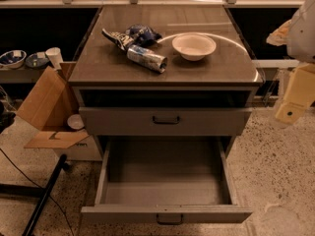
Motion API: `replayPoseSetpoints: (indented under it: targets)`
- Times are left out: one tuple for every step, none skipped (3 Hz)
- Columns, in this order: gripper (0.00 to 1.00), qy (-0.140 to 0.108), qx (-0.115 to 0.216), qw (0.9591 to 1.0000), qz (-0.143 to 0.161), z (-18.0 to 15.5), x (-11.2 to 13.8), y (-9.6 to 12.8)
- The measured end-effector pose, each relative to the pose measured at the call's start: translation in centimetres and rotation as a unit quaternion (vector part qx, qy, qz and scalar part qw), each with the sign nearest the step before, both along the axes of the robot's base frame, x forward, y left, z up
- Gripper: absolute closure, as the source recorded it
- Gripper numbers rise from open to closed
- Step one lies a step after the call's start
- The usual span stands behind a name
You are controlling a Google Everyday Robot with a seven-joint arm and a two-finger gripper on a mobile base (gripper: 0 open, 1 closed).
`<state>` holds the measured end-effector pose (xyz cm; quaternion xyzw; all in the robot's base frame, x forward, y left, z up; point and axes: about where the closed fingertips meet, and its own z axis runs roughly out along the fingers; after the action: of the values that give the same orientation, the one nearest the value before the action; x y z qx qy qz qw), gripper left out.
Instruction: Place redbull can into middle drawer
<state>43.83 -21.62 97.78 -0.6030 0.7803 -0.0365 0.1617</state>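
The redbull can [146,58] lies on its side on the cabinet top, slightly left of centre, its end pointing toward the front right. The middle drawer [165,188] is pulled out below, showing a bare grey floor and side walls, with its dark handle at the front edge. My gripper [294,100] hangs at the right edge of the camera view, beside the cabinet's right corner, well to the right of the can and above the floor. Nothing shows in it.
A white bowl [193,46] sits right of the can. A crumpled blue-and-white snack bag [130,35] lies just behind the can. A closed drawer front [166,120] is above the open one. An open cardboard box [49,109] stands on the floor at left.
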Motion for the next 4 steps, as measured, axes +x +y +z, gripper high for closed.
replayPoseSetpoints:
  targets:
    - [0.0,-0.008,-0.002,1.0,0.002,0.3,0.2,0.2]
    - [0.0,-0.024,-0.001,0.9997,0.005,1.7,1.8,0.6]
    - [0.0,-0.044,0.006,0.9989,0.015,3.4,4.4,1.3]
    - [0.0,-0.061,0.021,0.9977,0.021,5.4,7.2,2.6]
